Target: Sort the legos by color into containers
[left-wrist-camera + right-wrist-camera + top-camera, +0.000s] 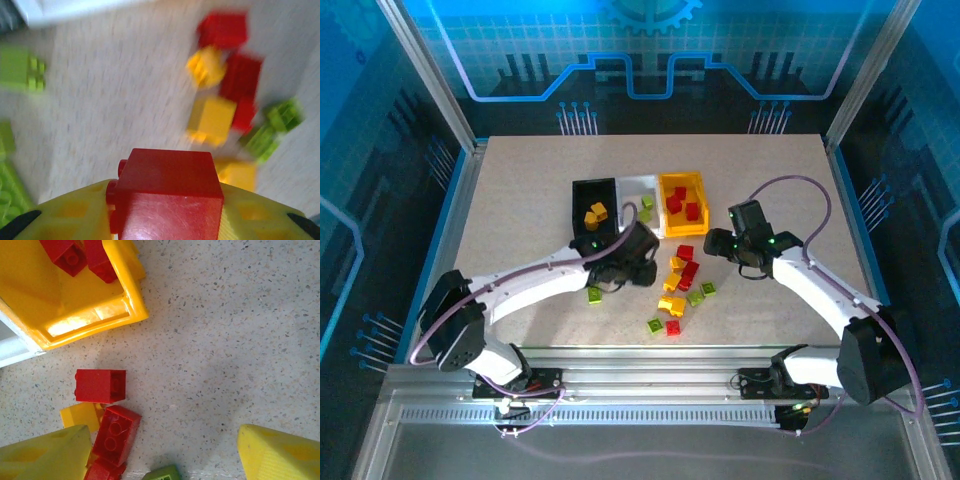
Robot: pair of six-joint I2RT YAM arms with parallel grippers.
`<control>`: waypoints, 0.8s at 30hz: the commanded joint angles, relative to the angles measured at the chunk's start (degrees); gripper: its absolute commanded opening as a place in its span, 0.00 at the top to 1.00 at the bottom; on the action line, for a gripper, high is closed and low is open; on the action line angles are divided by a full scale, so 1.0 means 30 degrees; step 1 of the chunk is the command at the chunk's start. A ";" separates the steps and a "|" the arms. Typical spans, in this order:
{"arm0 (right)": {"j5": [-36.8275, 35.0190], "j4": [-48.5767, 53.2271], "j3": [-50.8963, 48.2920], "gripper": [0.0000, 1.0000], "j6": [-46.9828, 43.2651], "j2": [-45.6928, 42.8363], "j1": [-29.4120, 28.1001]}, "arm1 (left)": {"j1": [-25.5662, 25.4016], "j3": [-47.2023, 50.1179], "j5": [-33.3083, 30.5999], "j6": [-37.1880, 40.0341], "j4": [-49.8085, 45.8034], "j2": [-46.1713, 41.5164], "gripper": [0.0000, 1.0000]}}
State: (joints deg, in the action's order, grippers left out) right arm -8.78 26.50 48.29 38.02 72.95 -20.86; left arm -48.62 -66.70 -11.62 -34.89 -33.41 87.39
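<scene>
Clamping a red brick (pixel 167 195), the left fingers (pixel 65 215) hang over the mid-worktop (pixel 520 180), just left of the loose legos (pixel 680 285). The right fingers (pixel 280 455) stand spread, holding nothing, beside the yellow-orange bin (pixel 135 300), which holds red bricks (pixel 678 203). The white bin (pixel 635 190) and black bin (pixel 576 205) line up to its left.

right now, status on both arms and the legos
Left gripper jaws shut on red brick. Right gripper jaws open, empty, near yellow bin. Loose legos piled between the two grippers, unsorted.
</scene>
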 commanded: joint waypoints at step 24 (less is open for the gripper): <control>0.0012 0.0611 -0.1264 0.22 0.0012 -0.1869 0.1591 | 0.2433 -1.8985 -0.2376 0.2259 0.0337 1.6205 0.69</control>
State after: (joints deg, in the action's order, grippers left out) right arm -8.73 27.22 45.60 38.15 68.82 -17.17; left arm -41.10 -120.77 -16.29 -30.37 -27.57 134.21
